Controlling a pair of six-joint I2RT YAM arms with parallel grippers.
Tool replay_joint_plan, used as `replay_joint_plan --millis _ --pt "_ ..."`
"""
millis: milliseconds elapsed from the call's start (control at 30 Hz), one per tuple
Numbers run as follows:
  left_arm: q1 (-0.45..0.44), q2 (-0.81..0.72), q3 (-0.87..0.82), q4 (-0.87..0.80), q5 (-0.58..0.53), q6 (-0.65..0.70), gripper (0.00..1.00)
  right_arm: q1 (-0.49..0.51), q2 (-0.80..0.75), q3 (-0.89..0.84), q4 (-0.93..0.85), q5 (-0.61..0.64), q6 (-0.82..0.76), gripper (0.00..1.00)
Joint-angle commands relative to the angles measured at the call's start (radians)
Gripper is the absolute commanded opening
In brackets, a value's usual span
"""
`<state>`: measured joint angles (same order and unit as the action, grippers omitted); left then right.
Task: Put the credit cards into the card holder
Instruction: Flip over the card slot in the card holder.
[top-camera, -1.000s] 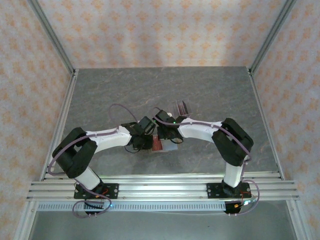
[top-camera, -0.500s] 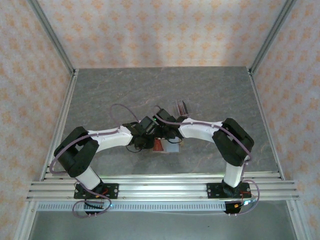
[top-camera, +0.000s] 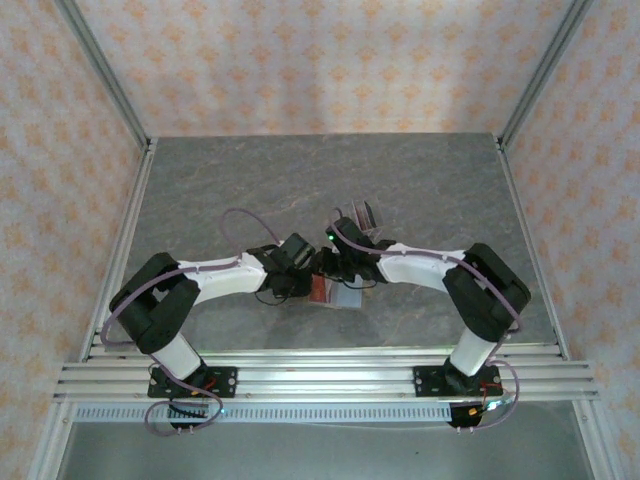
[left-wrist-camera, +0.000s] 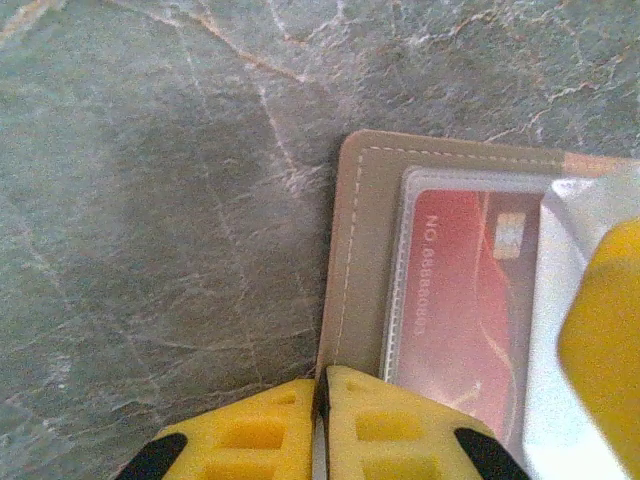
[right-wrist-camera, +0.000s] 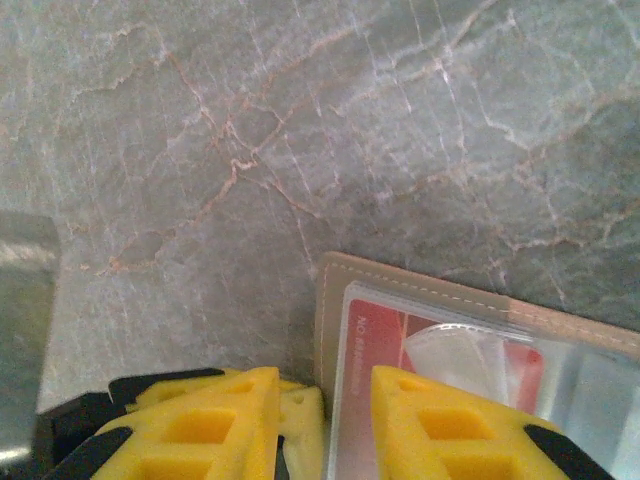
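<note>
Card holder (left-wrist-camera: 360, 250) on grey table (top-camera: 250, 180) (papered walls (top-camera: 320, 60)), left tool (left-wrist-camera: 320, 390) pinching, right tool (right-wrist-camera: 325, 400) parted.

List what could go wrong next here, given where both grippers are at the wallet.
1. The left gripper pinches only the very edge of the tan-brown folding wallet, so it could slip or pivot under a pull.
2. The right gripper hovers open above the wallet; coming down, a finger could snag the clear plastic sleeve and shift the red card inside.
3. Both grippers sit close together and might bump.
</note>
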<state>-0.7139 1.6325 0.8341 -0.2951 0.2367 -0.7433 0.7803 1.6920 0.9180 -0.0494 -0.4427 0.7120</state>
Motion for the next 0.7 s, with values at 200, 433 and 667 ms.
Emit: replay_joint_plan --millis 200,433,667 --pt "-0.008 0.051 -0.032 0.027 0.013 -0.017 0.11 0.005 -0.023 -0.123 0.227 -0.129 0.102 0.29" --pt "-0.01 0.055 -0.049 0.051 0.02 -0.04 0.1 0.01 0.009 -0.02 0.207 -0.097 0.086 0.3" --pt "-0.009 0.009 -0.07 0.018 -0.008 -0.048 0.11 0.011 0.058 0.095 0.191 -0.14 0.076 0.3"
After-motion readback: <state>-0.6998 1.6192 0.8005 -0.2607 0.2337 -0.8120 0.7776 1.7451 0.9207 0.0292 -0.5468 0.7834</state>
